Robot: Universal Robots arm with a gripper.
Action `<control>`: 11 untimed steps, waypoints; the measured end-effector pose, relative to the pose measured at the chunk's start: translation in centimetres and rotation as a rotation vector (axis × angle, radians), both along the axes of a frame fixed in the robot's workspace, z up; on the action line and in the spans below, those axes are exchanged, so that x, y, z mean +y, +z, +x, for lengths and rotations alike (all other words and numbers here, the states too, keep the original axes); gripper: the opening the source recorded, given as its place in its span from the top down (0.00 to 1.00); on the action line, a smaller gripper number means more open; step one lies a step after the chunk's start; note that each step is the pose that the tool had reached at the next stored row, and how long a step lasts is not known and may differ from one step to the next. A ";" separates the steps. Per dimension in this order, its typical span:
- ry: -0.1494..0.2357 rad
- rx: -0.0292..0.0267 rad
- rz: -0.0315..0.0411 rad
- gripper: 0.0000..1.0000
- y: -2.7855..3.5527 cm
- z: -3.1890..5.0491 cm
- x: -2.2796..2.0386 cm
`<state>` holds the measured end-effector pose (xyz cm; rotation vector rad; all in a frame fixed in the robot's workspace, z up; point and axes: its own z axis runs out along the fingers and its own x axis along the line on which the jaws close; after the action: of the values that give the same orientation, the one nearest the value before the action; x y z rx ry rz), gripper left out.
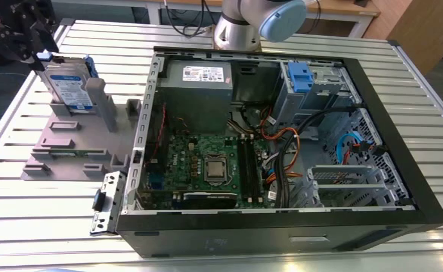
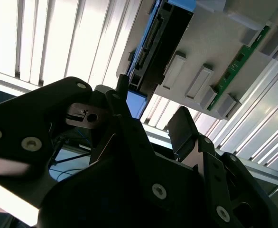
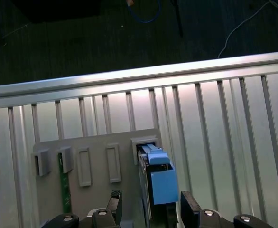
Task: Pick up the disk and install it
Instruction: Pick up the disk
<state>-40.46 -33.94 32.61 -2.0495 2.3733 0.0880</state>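
The disk [image 1: 67,85] stands on edge in a slot of a grey holder [image 1: 63,150] on the slatted table, at the exterior view's left. Its label faces the camera and a blue bracket frames it. My gripper [image 1: 40,55] hangs at the disk's upper far corner. In the first wrist view the disk's blue-framed edge [image 3: 159,183] lies between my two black fingertips [image 3: 189,209], with a gap on each side, so the gripper [image 3: 151,209] is open. The second wrist view shows the disk's dark connector end [image 2: 160,45] just beyond the fingertips [image 2: 180,127].
An open computer case [image 1: 403,187] lies to the exterior view's right of the holder, with a motherboard [image 1: 206,164], a grey power supply box [image 1: 199,85], loose cables and a blue latch [image 1: 300,76] at the drive bay. A green memory stick [image 3: 64,190] sits in the holder. The arm's base [image 1: 241,28] stands behind the case.
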 end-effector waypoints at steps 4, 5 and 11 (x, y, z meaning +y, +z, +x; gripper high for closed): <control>0.000 -0.0001 0.0007 0.40 -0.19 -0.11 0.09; 0.000 0.0000 0.0007 0.40 -0.22 -0.13 0.12; 0.000 -0.0001 0.0016 0.40 -0.47 -0.24 0.28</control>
<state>-40.70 -33.66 32.14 -2.0487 2.3724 0.0898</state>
